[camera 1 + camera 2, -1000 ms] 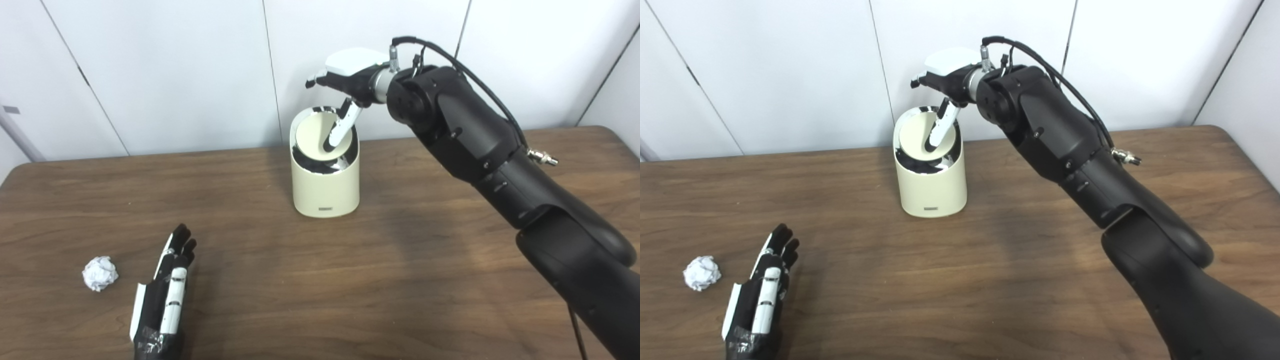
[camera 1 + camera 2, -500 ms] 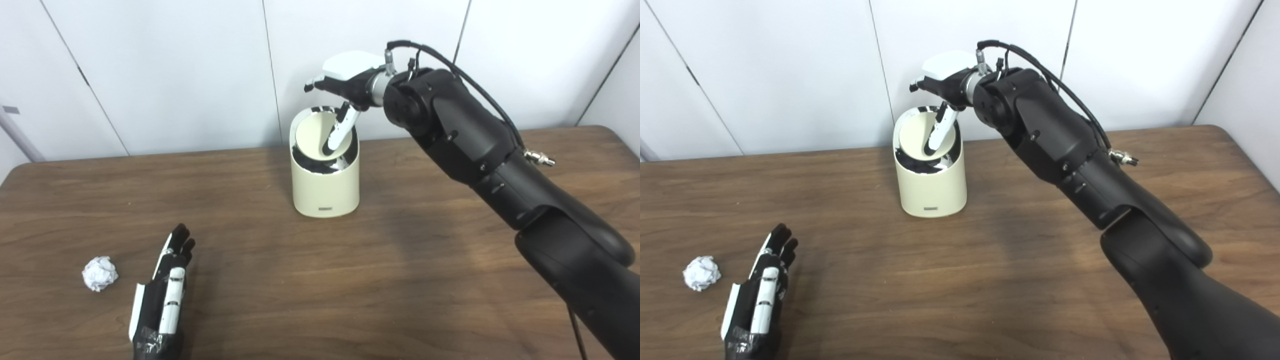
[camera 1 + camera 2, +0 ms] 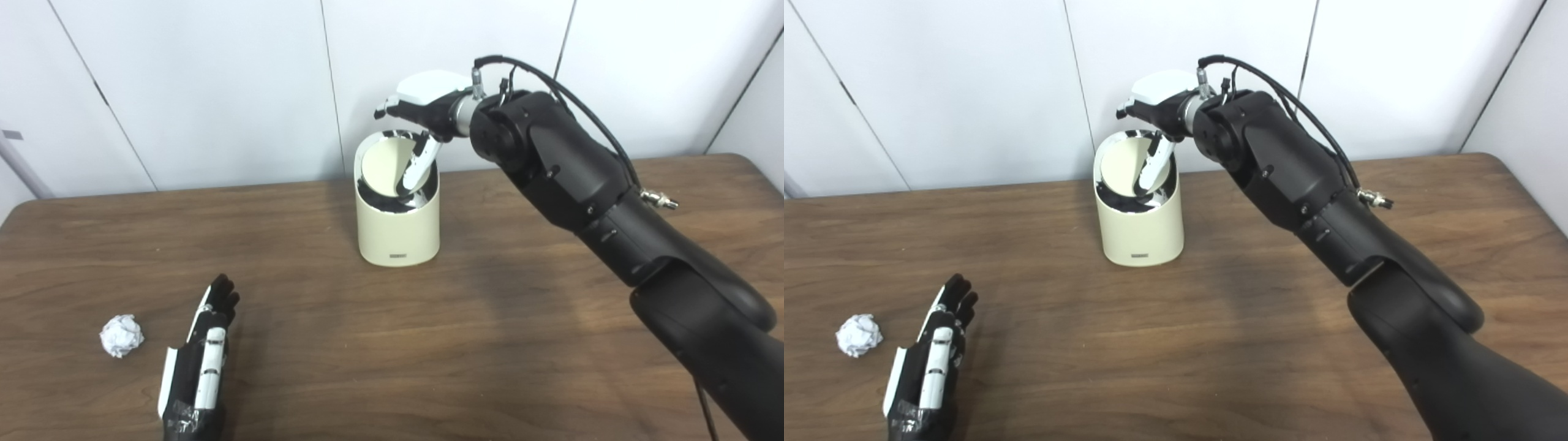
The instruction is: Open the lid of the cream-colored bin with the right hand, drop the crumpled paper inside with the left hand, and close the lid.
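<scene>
**Even light, soft shadows, slight softness**

My view is bright and evenly lit, the light seeming to fall from above. The white wall panels (image 3: pixel 202 92) read clean without burning out. On the wooden table (image 3: pixel 380 343) a faint sheen lies across the middle, and a broad, soft shadow of my right arm (image 3: pixel 588 184) spreads toward the table's far edge, right of the cream-colored bin (image 3: pixel 398 226). My left hand (image 3: pixel 199 364) casts a thin, dark shadow along its right side. The bin's glossy inner rim throws small bright glints. Everything is mildly soft, with fine detail smeared on the crumpled paper (image 3: pixel 122 335). Straight panel seams stay straight at the picture edges.
</scene>
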